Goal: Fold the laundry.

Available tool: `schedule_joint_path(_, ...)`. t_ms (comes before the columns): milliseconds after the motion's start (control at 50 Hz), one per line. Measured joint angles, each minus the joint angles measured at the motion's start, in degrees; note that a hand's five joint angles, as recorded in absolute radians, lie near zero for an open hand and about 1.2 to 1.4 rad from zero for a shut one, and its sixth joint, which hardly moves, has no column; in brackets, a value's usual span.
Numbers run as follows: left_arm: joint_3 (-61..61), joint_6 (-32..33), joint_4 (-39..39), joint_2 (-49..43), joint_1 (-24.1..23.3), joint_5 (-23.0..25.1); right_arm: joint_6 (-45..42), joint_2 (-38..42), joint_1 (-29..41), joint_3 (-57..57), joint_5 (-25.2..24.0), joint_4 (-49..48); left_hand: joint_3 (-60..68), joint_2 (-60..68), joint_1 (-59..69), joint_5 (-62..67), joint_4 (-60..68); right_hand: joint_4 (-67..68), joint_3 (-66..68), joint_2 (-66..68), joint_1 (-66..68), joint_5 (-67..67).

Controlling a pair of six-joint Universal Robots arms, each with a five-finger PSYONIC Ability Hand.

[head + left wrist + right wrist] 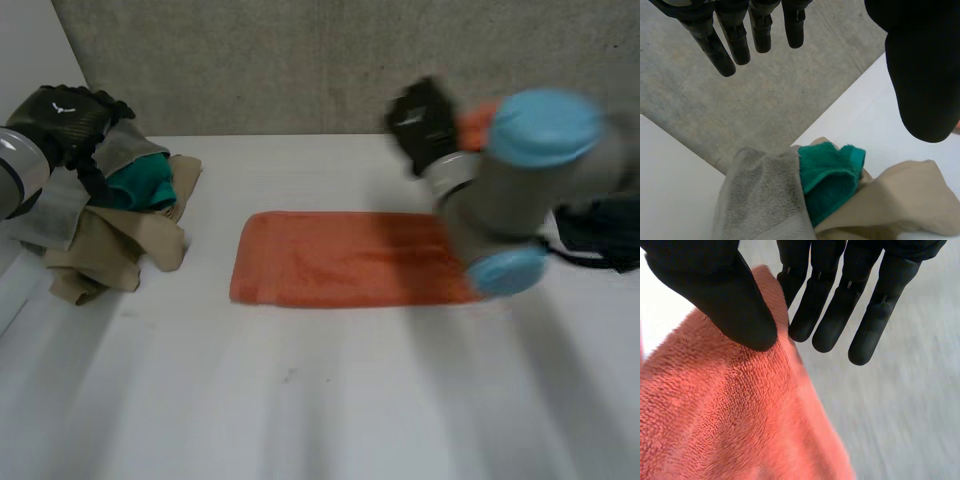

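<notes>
An orange towel (340, 260) lies flat in the middle of the white table (300, 400). My right hand (420, 120) is raised over the towel's far right end. In the right wrist view its thumb (725, 295) pinches an edge of the orange towel (730, 420) against the straight fingers (835, 305). At the table's far left is a pile of laundry: a grey towel (60, 205), a teal cloth (140, 185) and a beige cloth (120, 245). My left hand (65, 112) hovers above that pile, its fingers (735, 40) straight and apart from the thumb, holding nothing.
A concrete floor shows beyond the table's back edge. In the left wrist view, the grey towel (760, 200), the teal cloth (830, 180) and the beige cloth (890, 200) lie below the fingertips, next to the table's corner.
</notes>
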Motion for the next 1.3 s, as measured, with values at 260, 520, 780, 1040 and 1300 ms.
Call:
schedule_joint_path(260,-0.24,-0.84,0.23,0.51,-1.33,-0.32,-11.1,15.76,17.96,-1.8,-7.62,-12.3,0.0,0.0,0.0,0.0,0.0,-4.27,-4.84,-4.5,-2.76,-3.98)
schedule_joint_path(520,1.93,-1.34,0.76,-1.37,-5.03,-2.5,11.13,4.97,12.69,3.88,-5.62,-9.02,0.0,0.0,0.0,0.0,0.0,-56.35,-56.32,-55.35,-51.48,-55.23)
schedule_joint_path(780,7.22,-3.37,0.96,-9.35,-16.28,-6.08,40.76,-5.97,0.42,13.97,-0.63,1.92,0.0,0.0,0.0,0.0,0.0,-56.35,-56.32,-55.35,-51.48,-55.23)
schedule_joint_path(1040,22.7,-0.94,0.67,-27.43,-26.99,-14.23,43.58,-1.72,-6.49,17.6,-1.39,10.71,0.0,0.0,0.0,0.0,0.0,-53.04,-52.13,-51.51,-48.89,-51.75)
schedule_joint_path(1300,38.59,10.23,-6.13,-42.22,-26.51,-22.4,38.77,-0.31,-6.6,19.97,4.01,5.35,0.0,0.0,0.0,0.0,0.0,-46.38,-45.71,-46.13,-42.1,-44.88)
